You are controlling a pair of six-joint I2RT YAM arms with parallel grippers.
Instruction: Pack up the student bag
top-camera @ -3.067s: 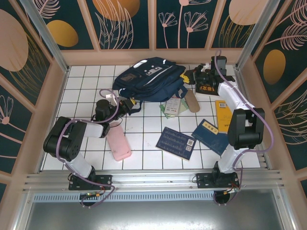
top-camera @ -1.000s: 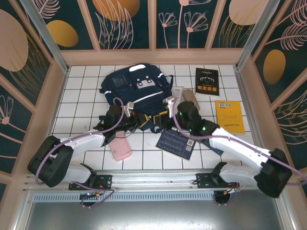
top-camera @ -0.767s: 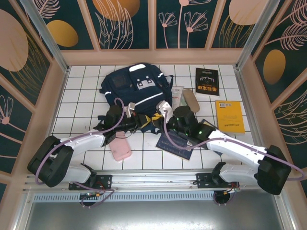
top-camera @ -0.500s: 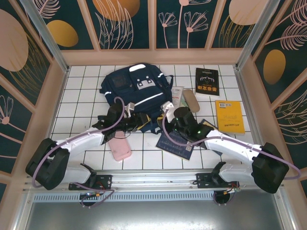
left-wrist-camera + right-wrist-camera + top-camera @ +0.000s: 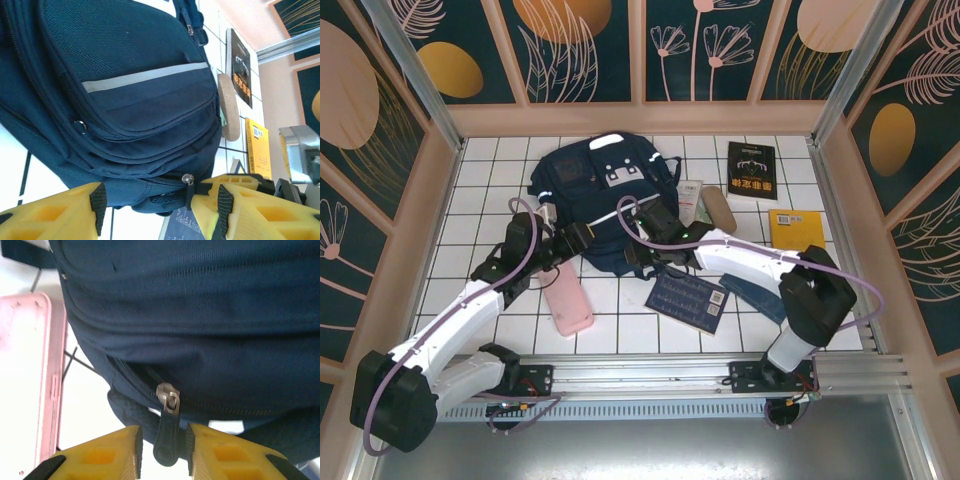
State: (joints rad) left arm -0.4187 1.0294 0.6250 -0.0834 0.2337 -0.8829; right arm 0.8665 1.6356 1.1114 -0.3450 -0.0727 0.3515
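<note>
**Both grippers at the student bag's near edge**

Closest to the near edge of the table lie a pink case, left of centre, and a dark-blue book at the centre. The book's cover is printed in fine white lines and carries a small white label, too small to read. A second blue book lies just right of it, partly under the right arm.

Just beyond, both grippers sit at the near edge of the student bag. The left gripper stands wide apart. The bag's edge bulges between its yellow fingers, and they grip nothing. A small metal zip slider sits just by the finger on the right in the left wrist view. The right gripper is partly open, with the dark zipper pull hanging between its fingers. Whether the pads really pinch it I cannot tell. In the right wrist view the pink case lies just left of that zip.

The bag lies flat, left of centre and reaching toward the far edge, with white stripes and pale patches on top.

Right of it, side by side, are a pale booklet and a tan oblong pad. Near the right edge lies a yellow book with a white barcode label. Toward the far edge lies a black book with large orange characters that I cannot read.
</note>
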